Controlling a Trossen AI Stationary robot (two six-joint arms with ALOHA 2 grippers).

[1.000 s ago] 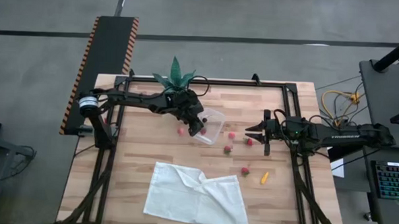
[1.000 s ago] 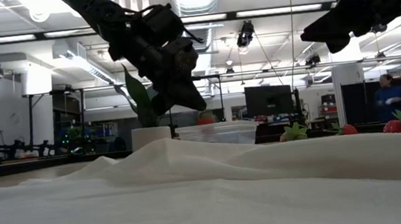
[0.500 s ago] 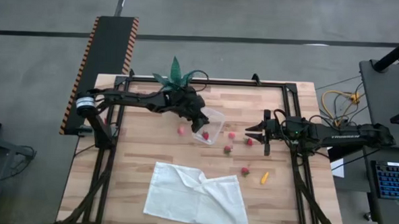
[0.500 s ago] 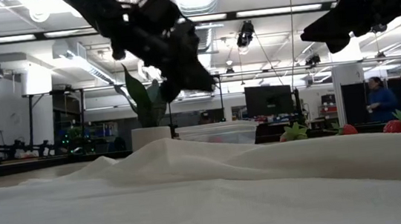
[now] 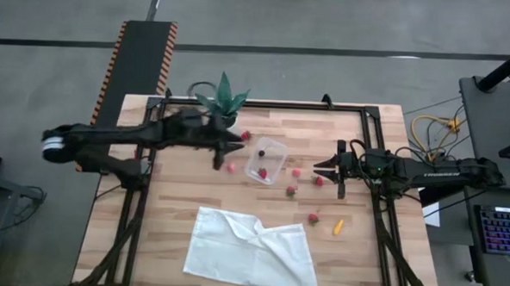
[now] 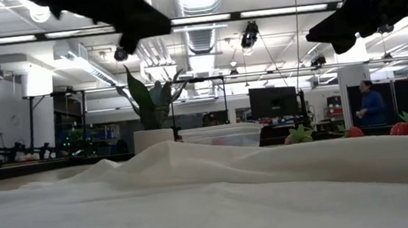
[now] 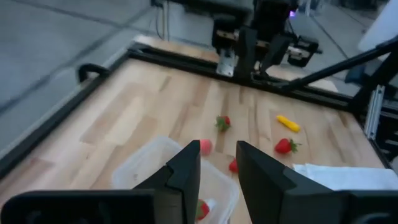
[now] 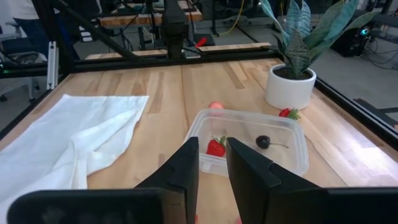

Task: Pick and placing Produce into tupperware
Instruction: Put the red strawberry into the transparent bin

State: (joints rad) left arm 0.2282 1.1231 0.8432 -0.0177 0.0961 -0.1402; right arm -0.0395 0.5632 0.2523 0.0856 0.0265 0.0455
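Note:
The clear tupperware stands mid-table on its base. In it lie a red strawberry and a dark berry. More produce lies loose on the wood: strawberries, a pink piece and an orange piece. My left gripper hangs open and empty, above the table, left of the container. My right gripper hovers right of the container, its fingers slightly apart with nothing between them.
A potted plant stands at the far edge, just behind the container. A crumpled white cloth covers the near middle of the table. A black frame runs around the tabletop. A person stands in the room beyond.
My left gripper has risen from over the tupperware and drawn back toward the table's left edge. A red strawberry now lies in the container where the gripper stood a second ago. My right arm has kept still.

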